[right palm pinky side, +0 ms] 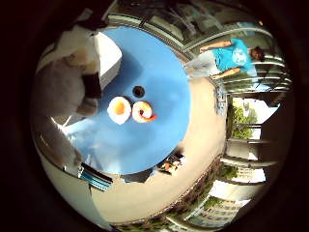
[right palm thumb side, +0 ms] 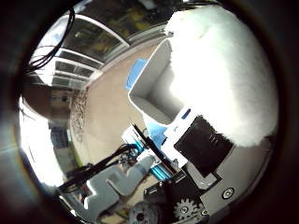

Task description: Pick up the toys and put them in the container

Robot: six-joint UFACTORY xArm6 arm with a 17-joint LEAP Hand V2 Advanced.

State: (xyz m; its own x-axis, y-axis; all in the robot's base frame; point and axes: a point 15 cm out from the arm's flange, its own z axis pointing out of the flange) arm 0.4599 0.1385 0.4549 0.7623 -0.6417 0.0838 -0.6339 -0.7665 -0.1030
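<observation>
White plush toy (right palm thumb side: 224, 70) clasped in the fingers (right palm thumb side: 201, 144), above white container (right palm thumb side: 149, 88), blue table (right palm pinky side: 154, 72).

Big fluffy white toy (right palm thumb side: 224, 70) sitting so close to the palm that its shape can't be made out, just a bright mass with no detail, covering part of the white container (right palm thumb side: 154, 88) behind it. Much of that container's open top and inside visible. Same fluffy thing hiding the near edge of the blue table (right palm pinky side: 154, 63) in the little finger side view. Small dark round thing (right palm pinky side: 138, 91) on the table too tiny to identify. Stuff (right palm pinky side: 171, 163) below the table's rim, orange and dark, too small to tell. Hand (right palm thumb side: 196, 154) showing only as a few black and white parts, fingers not readable.
</observation>
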